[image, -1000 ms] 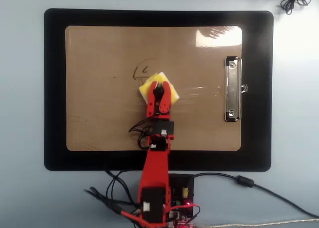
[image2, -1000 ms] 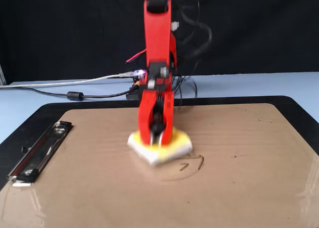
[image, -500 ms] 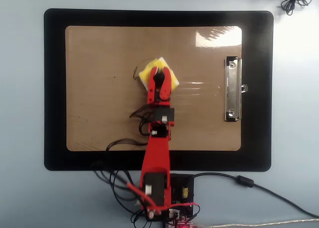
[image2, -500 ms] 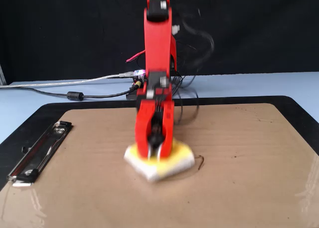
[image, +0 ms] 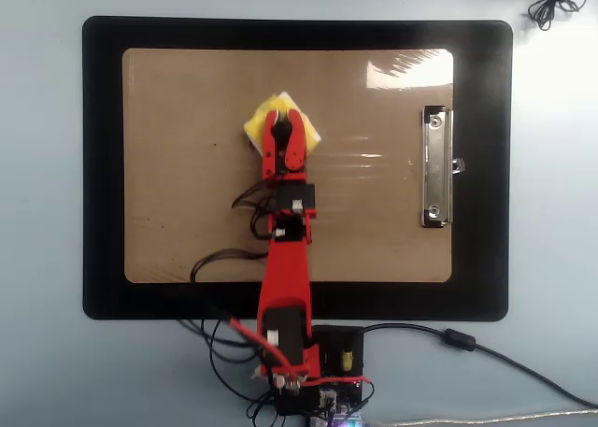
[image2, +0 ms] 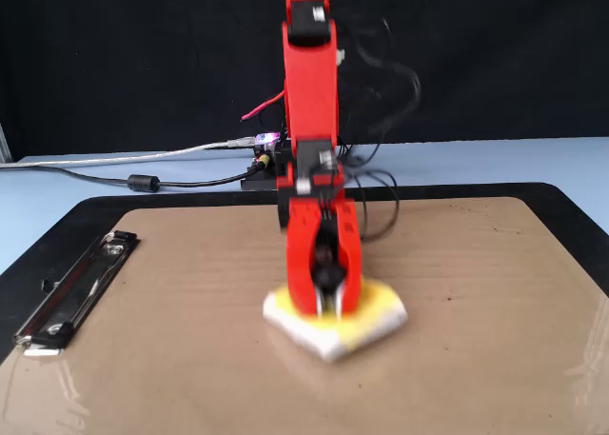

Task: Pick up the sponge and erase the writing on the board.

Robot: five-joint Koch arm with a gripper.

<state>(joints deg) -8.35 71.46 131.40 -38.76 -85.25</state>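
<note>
My red gripper [image: 282, 120] [image2: 327, 292] is shut on the yellow sponge [image: 254, 126] [image2: 376, 309], holding it by its black knob and pressing it flat on the brown board [image: 187, 193] [image2: 171, 349]. The sponge sits a little left of the board's middle in the overhead view, toward the far edge from the arm's base. No writing shows on the board in either view; the spot under the sponge and gripper is hidden.
A silver clip [image: 435, 167] [image2: 81, 287] sits at the board's right end in the overhead view. The board lies on a black mat [image: 103, 165]. Cables and a controller board [image: 336, 362] lie at the arm's base.
The gripper has pushed the sponge further from the base and to the overhead left, over the spot where the pen marks were; those marks no longer show.
</note>
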